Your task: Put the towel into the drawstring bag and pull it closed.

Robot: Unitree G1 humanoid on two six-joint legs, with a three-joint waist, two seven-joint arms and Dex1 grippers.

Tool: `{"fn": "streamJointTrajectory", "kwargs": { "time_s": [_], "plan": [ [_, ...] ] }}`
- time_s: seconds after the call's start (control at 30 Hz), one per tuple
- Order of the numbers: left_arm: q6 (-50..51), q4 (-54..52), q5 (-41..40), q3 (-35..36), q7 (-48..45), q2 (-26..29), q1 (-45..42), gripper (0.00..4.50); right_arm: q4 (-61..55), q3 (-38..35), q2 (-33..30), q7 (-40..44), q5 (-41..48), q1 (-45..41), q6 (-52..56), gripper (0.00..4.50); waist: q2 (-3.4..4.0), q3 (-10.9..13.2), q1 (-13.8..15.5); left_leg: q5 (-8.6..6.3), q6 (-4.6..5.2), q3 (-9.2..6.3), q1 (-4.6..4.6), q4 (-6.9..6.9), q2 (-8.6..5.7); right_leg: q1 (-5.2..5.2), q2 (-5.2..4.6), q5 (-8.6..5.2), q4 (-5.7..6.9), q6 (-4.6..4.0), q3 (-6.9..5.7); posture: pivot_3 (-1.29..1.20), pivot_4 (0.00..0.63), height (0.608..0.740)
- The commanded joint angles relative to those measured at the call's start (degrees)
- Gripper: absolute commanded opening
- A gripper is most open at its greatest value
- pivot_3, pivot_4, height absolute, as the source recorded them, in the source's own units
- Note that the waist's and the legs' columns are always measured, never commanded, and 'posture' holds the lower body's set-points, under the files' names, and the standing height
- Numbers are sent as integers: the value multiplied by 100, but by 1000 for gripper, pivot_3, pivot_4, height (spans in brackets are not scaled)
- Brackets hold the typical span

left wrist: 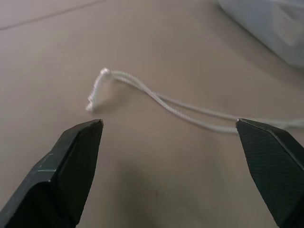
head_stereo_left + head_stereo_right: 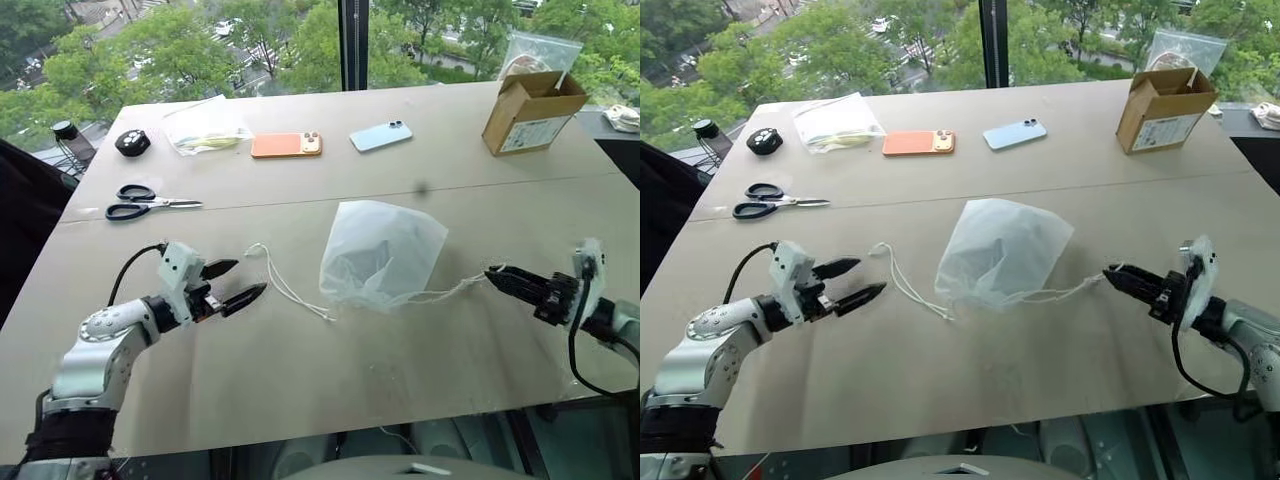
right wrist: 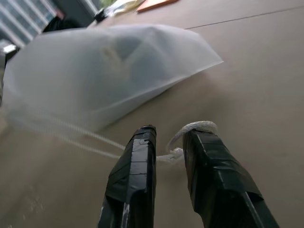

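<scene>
We see the drawstring bag (image 2: 383, 254) lying between our grippers. Left gripper (image 2: 232, 284) gapes beside one cord (image 2: 285, 285); right gripper (image 3: 168, 142), fingers slightly parted, straddles the other cord's knot (image 3: 176, 153).

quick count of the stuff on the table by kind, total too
phones: 2, orange phone, light blue phone
bags: 3, white translucent drawstring bag, clear zip bag, clear plastic bag
black-handled scissors: 1
cardboard box: 1
round black object: 1
total: 8
</scene>
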Motion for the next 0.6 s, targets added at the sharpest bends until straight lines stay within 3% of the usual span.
{"fn": "streamJointTrajectory", "kwargs": {
  "time_s": [0.03,0.2,0.33,0.47,0.6],
  "plan": [
    [-10,-416,-22,268,-245,205,238,4418,377,7,-243,841,-688,-2,-772,1042,-1,1,17,-1,1,0,-1,0,0,0,-5,0,-2,0,-1,0,150,740],
    [-215,-500,276,386,-95,195,480,4418,1512,71,-396,1581,-1578,-373,-1998,1042,-1,2,81,-2,0,7,0,-1,3,0,-22,0,-3,-1,1,0,150,740],
    [-332,-635,395,383,-87,127,655,4418,1497,204,-553,2064,-1810,-363,-2103,1042,-1,5,115,-2,0,8,0,-2,7,0,-22,0,-3,-2,2,0,150,740],
    [-468,-603,508,418,-8,67,638,4418,2953,553,-784,1161,-3421,-998,-3825,1042,-1,5,127,-3,1,15,2,-1,6,0,-22,0,-12,-2,2,0,150,740],
    [-550,-557,552,464,-7,65,634,4418,3404,180,-516,1280,-2810,-1671,-3638,1042,-19,15,122,-2,1,31,24,1,7,25,-29,2,-12,-4,0,0,150,740]
  ]
}}
